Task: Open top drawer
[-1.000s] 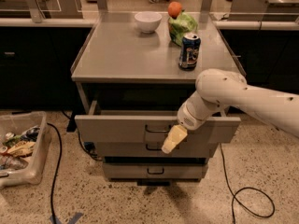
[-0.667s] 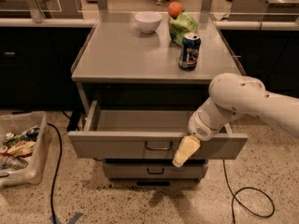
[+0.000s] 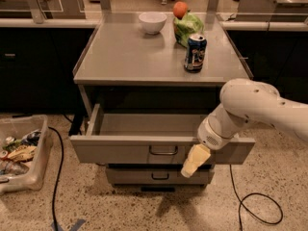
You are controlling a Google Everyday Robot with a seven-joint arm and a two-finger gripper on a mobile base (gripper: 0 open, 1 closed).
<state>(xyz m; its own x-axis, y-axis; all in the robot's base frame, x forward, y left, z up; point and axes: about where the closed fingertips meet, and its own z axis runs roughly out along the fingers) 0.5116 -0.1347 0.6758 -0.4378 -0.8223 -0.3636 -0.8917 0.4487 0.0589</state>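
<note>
We see the top drawer (image 3: 120, 150) standing well out from the cabinet in the lower middle of the frame, its loop handle (image 3: 163, 151) at centre. The gripper (image 3: 195, 160) hangs just right of that handle, before the drawer front; we cannot tell how wide it is, but it grips nothing. Above, the cabinet top (image 3: 120, 57) bears a white bowl (image 3: 152, 22), a blue can (image 3: 195, 53) and a green bag (image 3: 188, 27); a bin of clutter (image 3: 21, 153) sits at lower left.

Counts, taken against the cabinet (image 3: 125, 61). On its top I count one white bowl (image 3: 152, 22), one orange (image 3: 180, 9), one green bag (image 3: 191, 28) and one can (image 3: 195, 53). In its front I count two drawers: top drawer (image 3: 115, 150) and lower drawer (image 3: 130, 176). One gripper (image 3: 191, 165) sits at the cabinet's front. One bin (image 3: 21, 177) is left of the cabinet. Two cables: left cable (image 3: 61, 162), right cable (image 3: 282, 207).
</note>
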